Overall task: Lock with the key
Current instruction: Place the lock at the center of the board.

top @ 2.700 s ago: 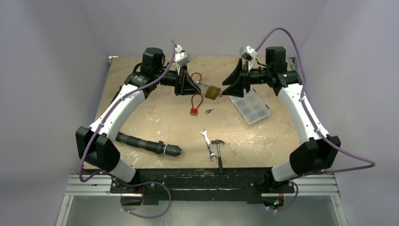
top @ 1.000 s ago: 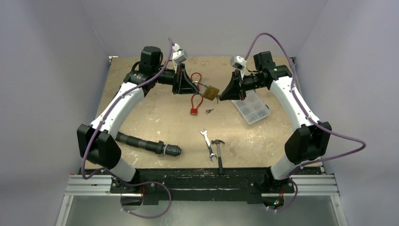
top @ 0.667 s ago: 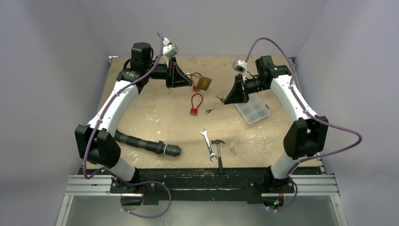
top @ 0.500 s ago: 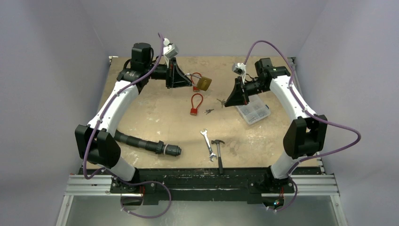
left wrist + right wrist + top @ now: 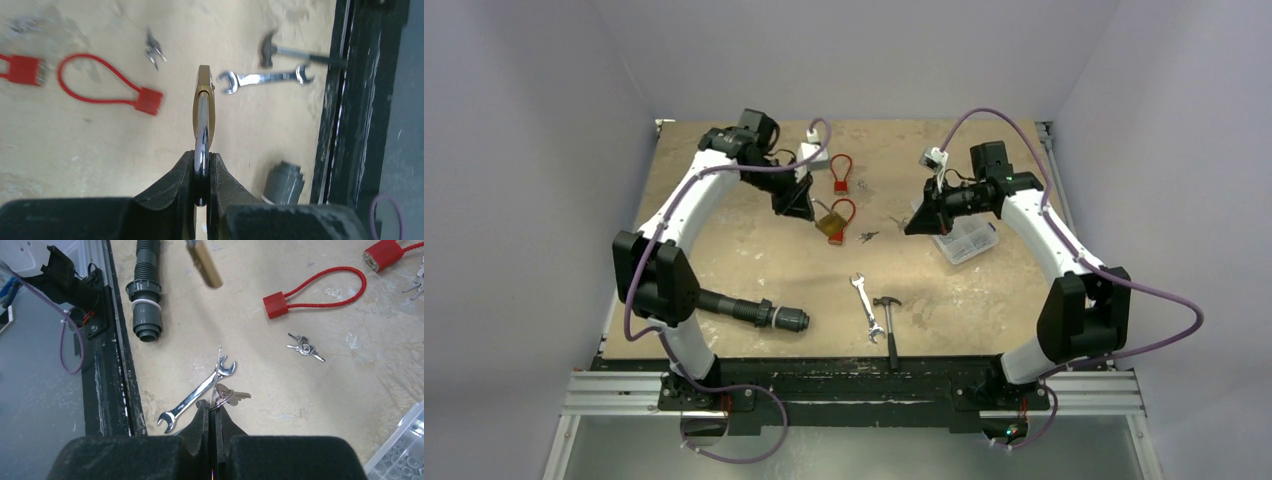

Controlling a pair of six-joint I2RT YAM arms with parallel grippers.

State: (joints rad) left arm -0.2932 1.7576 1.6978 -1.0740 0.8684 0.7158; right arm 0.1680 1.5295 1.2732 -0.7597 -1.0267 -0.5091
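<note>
My left gripper (image 5: 812, 207) is shut on the steel shackle (image 5: 201, 142) of a brass padlock (image 5: 829, 226), whose body (image 5: 204, 100) points away from the fingers well above the table. The padlock also shows blurred at the top of the right wrist view (image 5: 206, 266). My right gripper (image 5: 909, 224) is shut on a small key (image 5: 218, 365) whose thin blade sticks out past the fingertips. A ring with a second key (image 5: 231, 396) hangs beside it. The gripper (image 5: 214, 407) holds the key a hand's width to the right of the padlock, apart from it.
Two red cable locks (image 5: 840, 187) (image 5: 107, 92) and a loose key bunch (image 5: 867, 237) lie near the padlock. A wrench (image 5: 862, 298), a hammer (image 5: 888, 313) and a grey pipe fitting (image 5: 739, 306) lie nearer the front. A clear parts box (image 5: 967, 240) sits under the right arm.
The key and padlock, together a second ago, have parted. My left arm swung the padlock back, then down toward the table centre; my right arm drew the key back to the right.
</note>
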